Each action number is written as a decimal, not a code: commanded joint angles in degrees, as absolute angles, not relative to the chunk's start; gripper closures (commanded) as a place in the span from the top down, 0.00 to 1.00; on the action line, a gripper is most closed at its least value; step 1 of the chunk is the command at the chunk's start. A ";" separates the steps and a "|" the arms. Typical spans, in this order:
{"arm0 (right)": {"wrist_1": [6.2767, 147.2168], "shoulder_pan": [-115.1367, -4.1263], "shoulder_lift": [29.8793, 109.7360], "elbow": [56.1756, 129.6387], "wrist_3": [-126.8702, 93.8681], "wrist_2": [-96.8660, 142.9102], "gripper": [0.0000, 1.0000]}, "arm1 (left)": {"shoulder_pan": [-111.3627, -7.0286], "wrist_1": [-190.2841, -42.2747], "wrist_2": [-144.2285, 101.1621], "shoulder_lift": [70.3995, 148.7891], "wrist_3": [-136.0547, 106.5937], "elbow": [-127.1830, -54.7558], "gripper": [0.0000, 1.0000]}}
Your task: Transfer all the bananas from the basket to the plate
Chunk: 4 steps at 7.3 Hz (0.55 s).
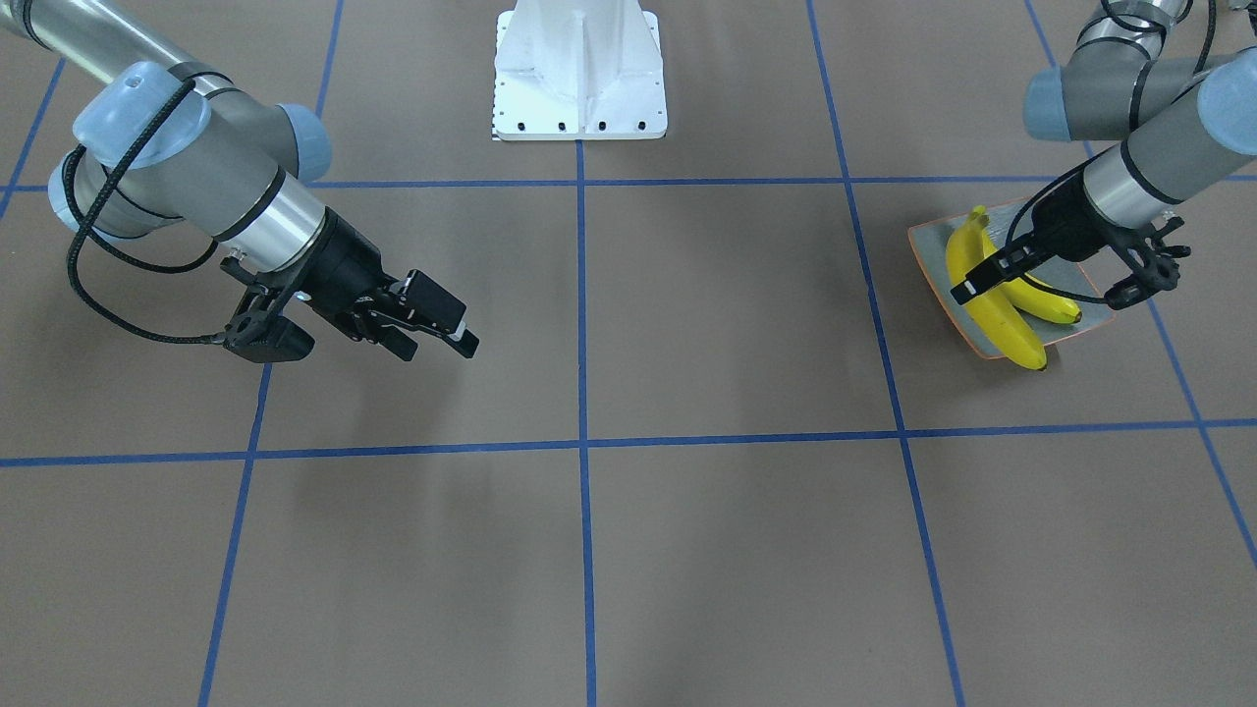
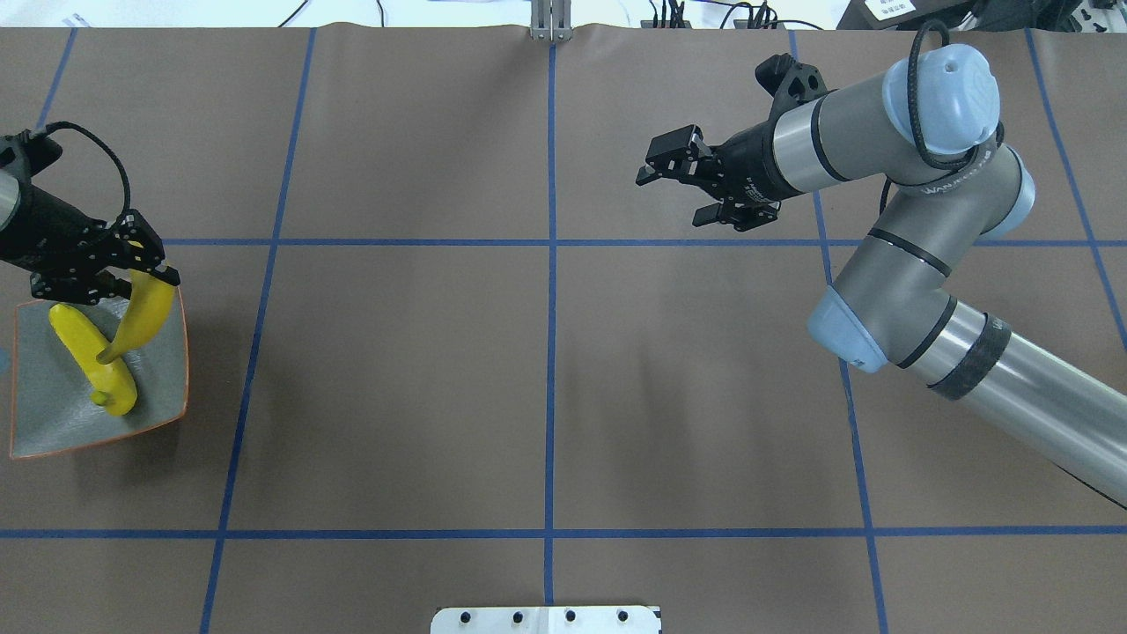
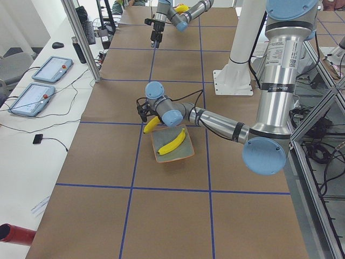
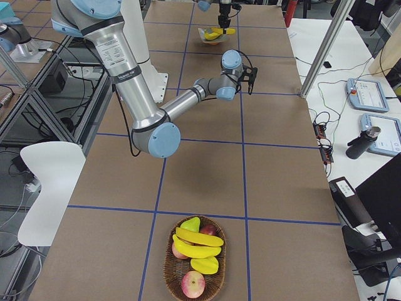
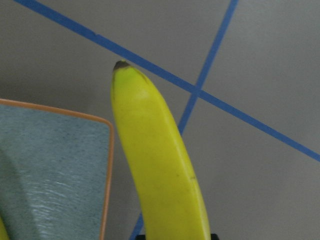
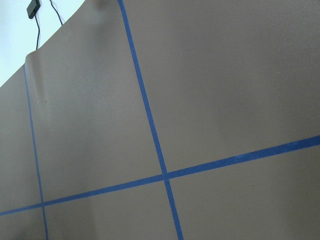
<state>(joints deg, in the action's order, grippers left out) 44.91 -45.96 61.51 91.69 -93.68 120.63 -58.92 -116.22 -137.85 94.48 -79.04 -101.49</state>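
Bananas (image 2: 75, 339), bright yellow, curved, dark-tipped, at grey-green orange-rimmed plate (image 2: 53, 418)

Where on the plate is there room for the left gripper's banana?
Bare on the plate: the near corner toward the table's end, and the strip between the lying banana and the inner rim. Crowded: the far side, under the left gripper and held banana.
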 commanded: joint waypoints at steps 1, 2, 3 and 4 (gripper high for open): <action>45.09 -44.65 61.61 91.67 -93.87 118.31 1.00 | -60.03 -103.08 -135.54 93.78 -71.42 -105.09 0.00; 45.17 -44.65 61.79 91.67 -93.78 118.13 1.00 | -60.38 -95.53 -133.35 93.34 -66.06 -108.77 0.00; 45.18 -44.74 62.40 91.67 -93.69 118.04 1.00 | -61.25 -87.10 -131.94 93.34 -60.79 -112.20 0.00; 45.18 -45.35 63.01 91.76 -93.52 117.60 1.00 | -61.26 -81.70 -127.23 92.82 -58.56 -113.63 0.00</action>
<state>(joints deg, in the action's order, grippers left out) 45.15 -44.90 62.29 91.68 -93.69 118.07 -60.88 -90.17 -131.69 93.30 -63.08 -110.74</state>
